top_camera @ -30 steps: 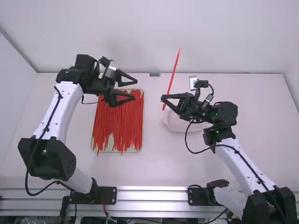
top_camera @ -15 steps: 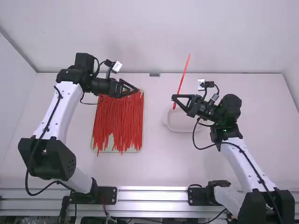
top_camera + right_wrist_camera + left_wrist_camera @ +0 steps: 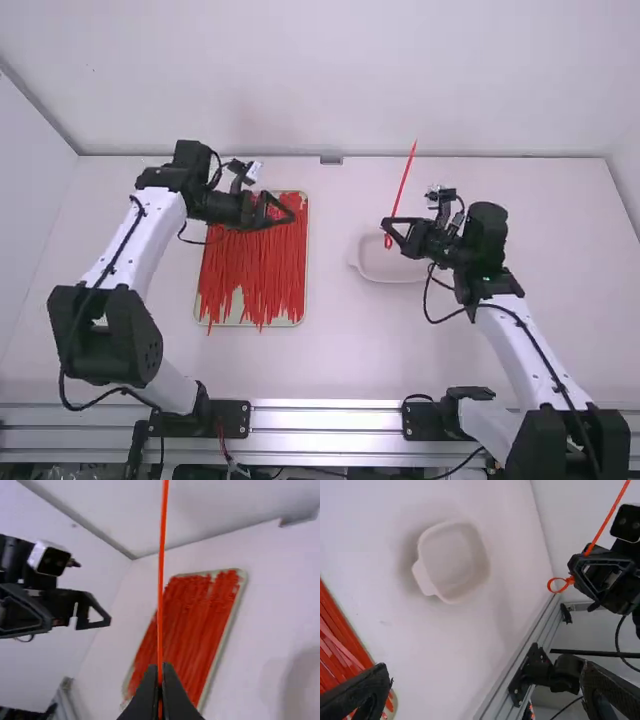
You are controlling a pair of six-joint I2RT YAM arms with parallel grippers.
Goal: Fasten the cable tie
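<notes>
1. Reference thing. We took the white dish point(image 3: 372, 268) on the table point(image 3: 330, 340) as the landmark for all positions. In the left wrist view the dish point(image 3: 451, 562) showed one tab handle on its rim.

2. Right gripper. We found the right gripper point(image 3: 388, 232) raised over the dish's far rim. Its fingers point(image 3: 150, 690) were pressed together on a single red cable tie point(image 3: 161, 580), with no gap between them.

3. Cable tie. The cable tie point(image 3: 404, 190) stood nearly upright above the dish, its long tail leaning slightly away from the tray side. Just under the clamping point we noted a small closed loop point(image 3: 560, 585) at the tie's lower end, hanging clear of the dish.

4. Left gripper. We found the left gripper point(image 3: 285, 213) well apart from the dish, over the far end of the tray point(image 3: 304, 250). Its fingers point(image 3: 360, 695) were spread wide and held nothing.

5. Stock. The tray lay flat beside the dish, on the left arm's side, carrying a layer of spare red cable ties point(image 3: 250, 265).
</notes>
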